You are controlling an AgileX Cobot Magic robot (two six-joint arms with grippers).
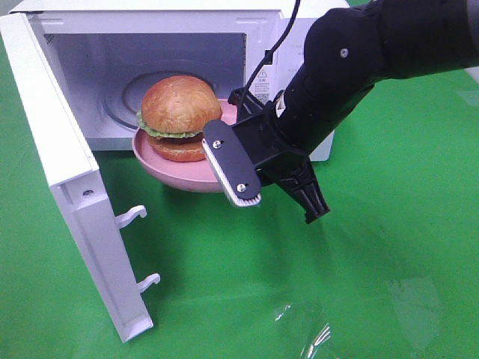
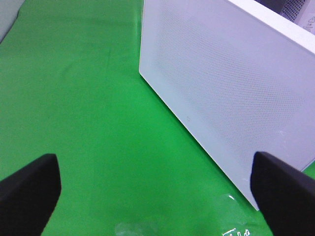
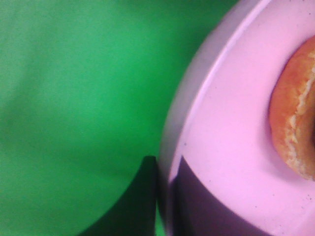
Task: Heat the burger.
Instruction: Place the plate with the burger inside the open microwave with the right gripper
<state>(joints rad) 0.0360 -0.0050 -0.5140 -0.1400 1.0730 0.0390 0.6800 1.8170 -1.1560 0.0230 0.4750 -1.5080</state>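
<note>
**Item 1, burger** (image 1: 178, 112). Round, with a glossy golden-brown bun, a green lettuce frill under the crown, a dark patty and a pale lower bun. It sits on a pink plate (image 1: 161, 170) that is wider than it is. The plate is in the mouth of the microwave (image 1: 187, 22), held clear of the green worktop (image 1: 374, 247). Its back half is inside the cavity and its front rim hangs out past the sill.

**Item 2, edges and room.** The microwave stands toward the worktop's far edge. Its door (image 1: 67, 187) is swung wide on the left, with two latch hooks (image 1: 135, 217) pointing into the gap. The glass turntable (image 1: 120, 105) lies behind the plate. Open green runs from the sill to the near edge and out to the right edge.

**Item 3, my right pincer** (image 3: 165, 169). It is closed tight on the plate's right rim, one finger over it and one under.

**Item 4, my right arm** (image 1: 359, 67). It slopes down from the far right, across the microwave's right end, with the wrist angled toward the door.

**Item 5, my left pincer** (image 2: 156, 196). Its fingers are spread wide with nothing between them, and it hangs over the worktop beside a white dotted panel of the microwave.
</note>
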